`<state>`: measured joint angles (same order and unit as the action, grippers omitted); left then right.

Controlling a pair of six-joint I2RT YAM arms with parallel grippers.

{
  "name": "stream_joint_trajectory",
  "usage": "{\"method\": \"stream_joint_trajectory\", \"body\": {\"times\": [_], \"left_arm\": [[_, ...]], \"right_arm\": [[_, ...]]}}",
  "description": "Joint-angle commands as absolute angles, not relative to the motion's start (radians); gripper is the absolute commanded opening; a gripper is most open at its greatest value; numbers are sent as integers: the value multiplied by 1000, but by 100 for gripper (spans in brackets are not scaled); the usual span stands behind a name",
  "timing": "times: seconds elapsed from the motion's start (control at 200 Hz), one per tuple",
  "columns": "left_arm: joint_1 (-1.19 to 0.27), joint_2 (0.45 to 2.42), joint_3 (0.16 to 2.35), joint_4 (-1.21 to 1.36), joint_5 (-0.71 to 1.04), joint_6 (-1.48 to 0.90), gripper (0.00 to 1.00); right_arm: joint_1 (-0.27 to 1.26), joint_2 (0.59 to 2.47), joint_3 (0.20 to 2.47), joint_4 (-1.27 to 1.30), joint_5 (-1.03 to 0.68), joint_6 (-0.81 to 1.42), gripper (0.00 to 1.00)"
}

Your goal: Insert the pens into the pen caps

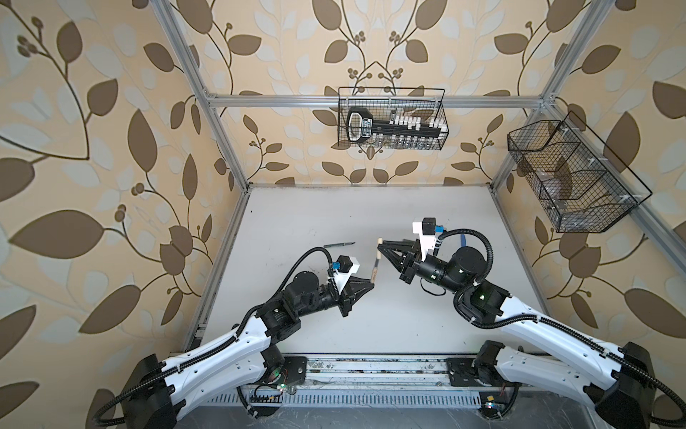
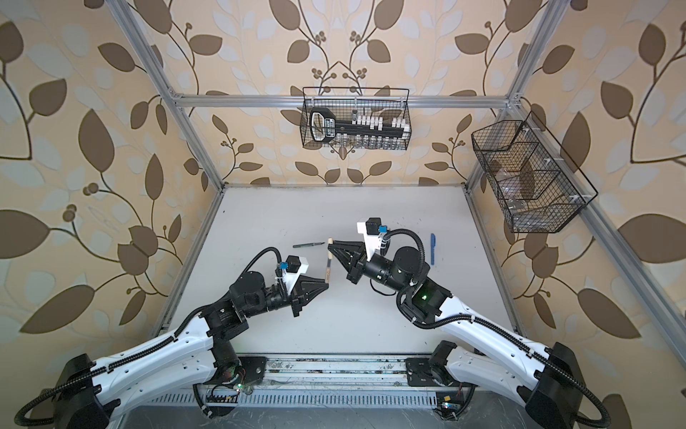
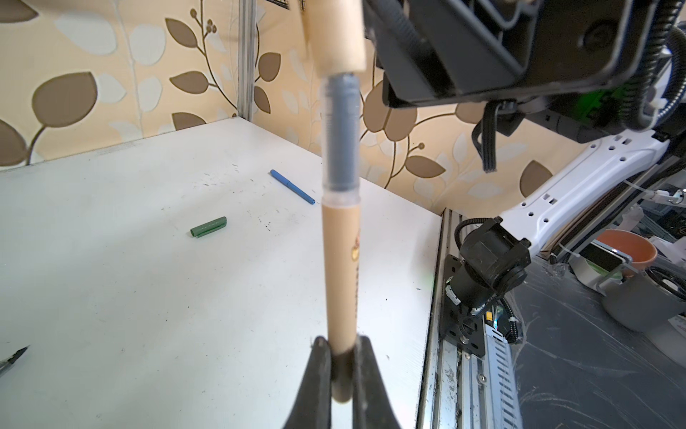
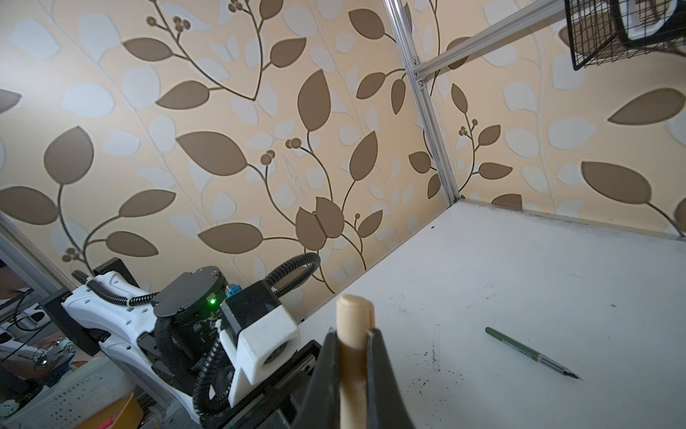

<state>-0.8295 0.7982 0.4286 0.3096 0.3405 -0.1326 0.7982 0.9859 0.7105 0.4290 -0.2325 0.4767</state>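
Observation:
My left gripper point(image 1: 372, 284) point(image 3: 341, 345) is shut on the rear end of the tan pen point(image 1: 375, 269) point(image 3: 339, 267), held above the table. My right gripper point(image 1: 380, 245) point(image 4: 352, 334) is shut on the tan cap point(image 1: 379, 248) point(image 4: 354, 315) point(image 3: 341, 37). The cap sits over the pen's tip, and the grey front section still shows below it. A green pen point(image 1: 338, 244) point(image 4: 531, 353) lies uncapped on the table to the left. In the left wrist view a green cap point(image 3: 208, 227) lies on the table, as does a blue pen point(image 2: 433, 249) point(image 3: 292, 186) beyond my right arm.
A wire basket point(image 1: 393, 119) with a black tool hangs on the back wall. A second wire basket point(image 1: 571, 178) hangs on the right wall. Aluminium posts frame the white table point(image 1: 334, 208), and a metal rail point(image 1: 371, 366) runs along its front edge.

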Motion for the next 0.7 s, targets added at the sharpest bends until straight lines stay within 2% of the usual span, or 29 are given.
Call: {"method": "stream_joint_trajectory", "body": {"times": [0.0, 0.695], "left_arm": [[-821, 785, 460, 354, 322, -112, 0], [-821, 800, 475, 350, 324, -106, 0]], "right_arm": [[807, 980, 680, 456, -238, 501, 0], [818, 982, 629, 531, -233, 564, 0]]}}
